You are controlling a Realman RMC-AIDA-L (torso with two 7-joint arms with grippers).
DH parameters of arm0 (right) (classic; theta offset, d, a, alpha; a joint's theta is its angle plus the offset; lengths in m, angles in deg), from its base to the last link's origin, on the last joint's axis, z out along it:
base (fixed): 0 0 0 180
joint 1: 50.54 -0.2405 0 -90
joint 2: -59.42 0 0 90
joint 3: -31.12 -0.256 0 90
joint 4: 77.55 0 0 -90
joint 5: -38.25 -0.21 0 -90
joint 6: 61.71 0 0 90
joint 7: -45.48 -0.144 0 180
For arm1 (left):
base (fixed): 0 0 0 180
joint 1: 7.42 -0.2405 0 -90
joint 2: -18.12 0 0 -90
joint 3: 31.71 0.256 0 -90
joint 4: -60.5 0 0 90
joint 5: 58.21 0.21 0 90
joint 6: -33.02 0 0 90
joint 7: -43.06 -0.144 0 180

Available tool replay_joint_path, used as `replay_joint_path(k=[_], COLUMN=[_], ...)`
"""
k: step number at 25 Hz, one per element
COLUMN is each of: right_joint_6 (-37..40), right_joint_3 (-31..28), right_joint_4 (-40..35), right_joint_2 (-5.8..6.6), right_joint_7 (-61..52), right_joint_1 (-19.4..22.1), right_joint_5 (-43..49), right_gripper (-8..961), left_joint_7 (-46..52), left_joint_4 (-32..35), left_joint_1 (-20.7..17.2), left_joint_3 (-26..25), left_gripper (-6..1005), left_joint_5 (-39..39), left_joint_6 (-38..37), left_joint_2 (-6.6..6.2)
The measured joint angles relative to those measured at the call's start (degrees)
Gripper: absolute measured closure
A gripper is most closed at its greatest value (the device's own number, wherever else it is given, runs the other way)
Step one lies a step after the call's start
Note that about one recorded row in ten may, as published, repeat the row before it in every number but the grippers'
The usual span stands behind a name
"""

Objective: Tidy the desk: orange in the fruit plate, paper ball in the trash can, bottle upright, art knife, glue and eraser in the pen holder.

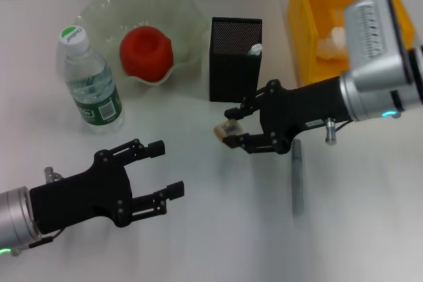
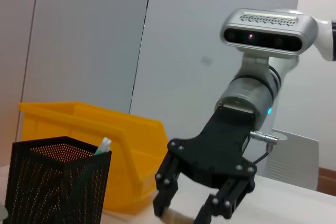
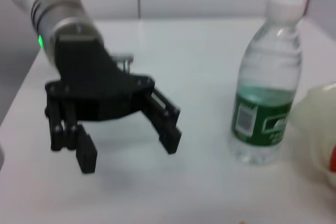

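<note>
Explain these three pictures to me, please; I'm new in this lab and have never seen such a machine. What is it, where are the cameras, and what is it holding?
It is a robot with two arms, each ending in a black gripper. One picture looks down from its head; the other two come from cameras on its wrists, each showing the opposite arm. On the white table stand an upright bottle, a fruit plate holding the orange, a black mesh pen holder and a yellow trash can with the paper ball inside. A grey pen-like tool lies flat. The right gripper pinches the small eraser in front of the pen holder. The left gripper hangs open and empty.
</note>
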State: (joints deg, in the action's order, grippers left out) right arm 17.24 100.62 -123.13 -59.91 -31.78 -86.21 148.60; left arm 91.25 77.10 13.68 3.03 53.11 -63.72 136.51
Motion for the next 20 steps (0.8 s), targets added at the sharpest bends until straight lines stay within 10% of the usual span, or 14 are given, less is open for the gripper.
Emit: replay_joint_path(k=[20], right_joint_6=[4.9], right_joint_3=[-13.4], right_joint_4=[13.4], right_joint_2=[0.14], right_joint_7=[24.9], right_joint_1=[8.2], right_joint_5=[-27.6], right_gripper=[523], left_joint_7=[3.0], left_joint_4=[0.4], left_joint_1=[0.9], left_joint_3=[-0.1], left_gripper=[211], left_joint_5=[-0.1], left_joint_6=[-0.7], left_joint_2=[-0.1])
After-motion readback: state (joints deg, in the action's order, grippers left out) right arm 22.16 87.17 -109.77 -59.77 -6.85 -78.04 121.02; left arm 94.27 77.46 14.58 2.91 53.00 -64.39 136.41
